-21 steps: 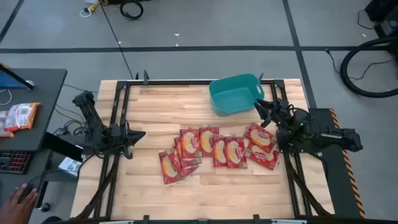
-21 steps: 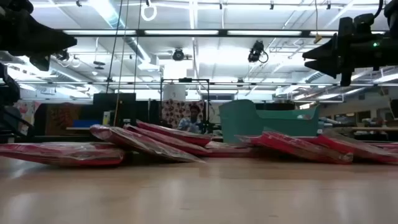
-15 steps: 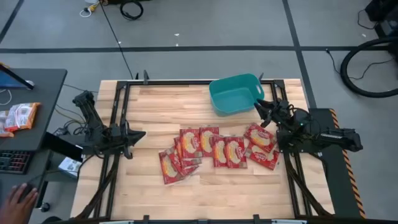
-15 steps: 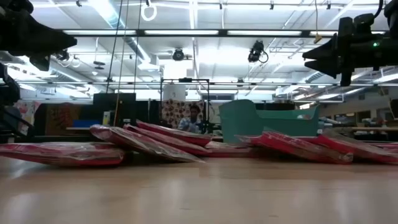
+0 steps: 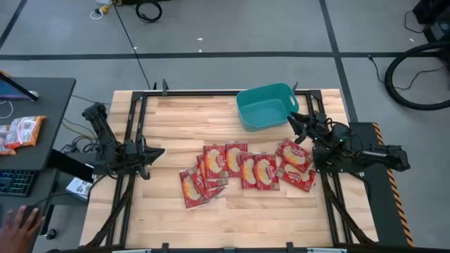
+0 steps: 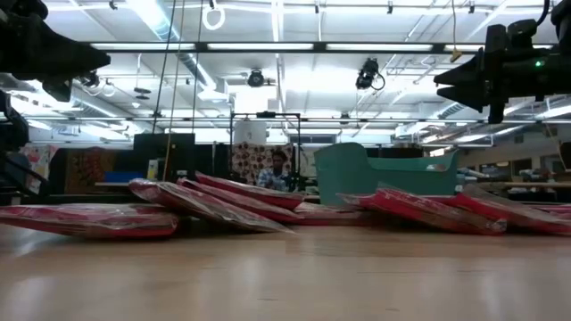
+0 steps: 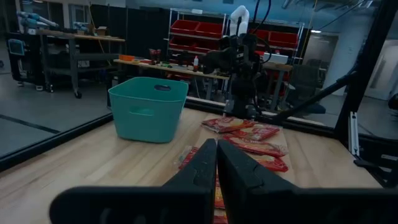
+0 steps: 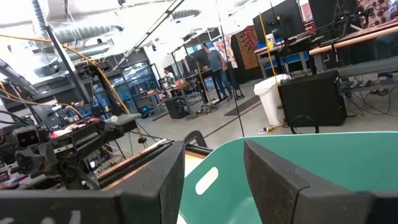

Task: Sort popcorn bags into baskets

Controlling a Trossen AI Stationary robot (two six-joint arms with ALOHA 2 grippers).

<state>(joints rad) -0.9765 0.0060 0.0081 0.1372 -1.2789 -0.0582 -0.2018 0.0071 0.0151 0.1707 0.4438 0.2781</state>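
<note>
Several red popcorn bags [image 5: 242, 171] lie in an overlapping row across the middle of the table, flat on the wood or propped on each other; they also show in the low view [image 6: 210, 201] and the left wrist view [image 7: 249, 133]. The teal basket [image 5: 266, 105] stands at the far edge, right of the middle, and nothing shows inside it. My left gripper [image 5: 159, 151] is shut and hovers left of the bags. My right gripper [image 5: 292, 121] is open, raised between the basket's right end and the rightmost bags; its wrist view looks at the basket's wall [image 8: 311, 177].
A desk off the table's left edge carries orange-and-white packets [image 5: 21, 131] and a keyboard, with a person's hand [image 5: 21, 223] beside it. Black frame rails run along the table's sides. Bare wood [image 5: 239, 221] lies between the bags and the near edge.
</note>
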